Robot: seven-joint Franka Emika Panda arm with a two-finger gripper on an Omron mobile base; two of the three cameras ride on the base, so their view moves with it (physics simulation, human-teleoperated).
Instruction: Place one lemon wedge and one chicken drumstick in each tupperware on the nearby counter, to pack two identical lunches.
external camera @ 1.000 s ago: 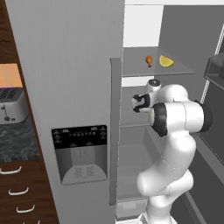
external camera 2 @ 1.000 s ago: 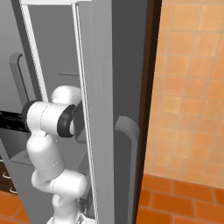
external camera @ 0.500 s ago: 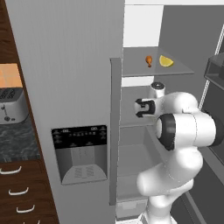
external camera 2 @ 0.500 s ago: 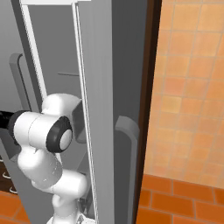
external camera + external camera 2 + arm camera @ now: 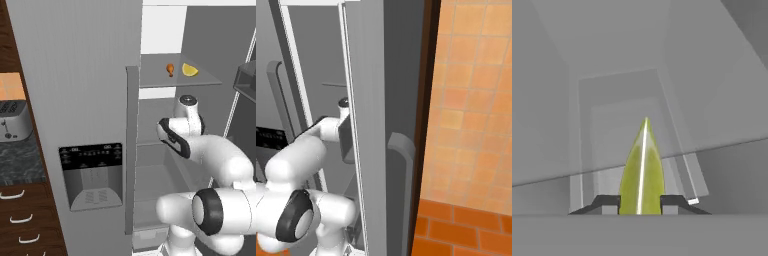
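Observation:
In the hand view a pale yellow-green lemon wedge (image 5: pixel 643 167) stands point-up, and my gripper (image 5: pixel 640 203) is shut on it, with the dark fingertips (image 5: pixel 607 202) pressed to its sides. In the left base view my hand (image 5: pixel 172 136) is inside the open fridge, below a glass shelf (image 5: pixel 210 80). That shelf carries a chicken drumstick (image 5: pixel 170 69) and another lemon wedge (image 5: pixel 189 70) side by side. The dark speckled counter (image 5: pixel 20 162) lies at the far left. The tupperware is out of view.
The grey fridge door (image 5: pixel 132 150), with its dispenser panel (image 5: pixel 92 172), stands just left of my hand. A silver toaster (image 5: pixel 12 122) sits on the counter above wooden drawers (image 5: pixel 15 215). In the right base view the door edge (image 5: pixel 371 125) stands beside an orange tiled wall (image 5: pixel 471 100).
The jaws have closed on the lemon wedge. My hand has dropped slightly under the shelf and the elbow has swung down towards the camera. The drumstick and the other wedge have not moved.

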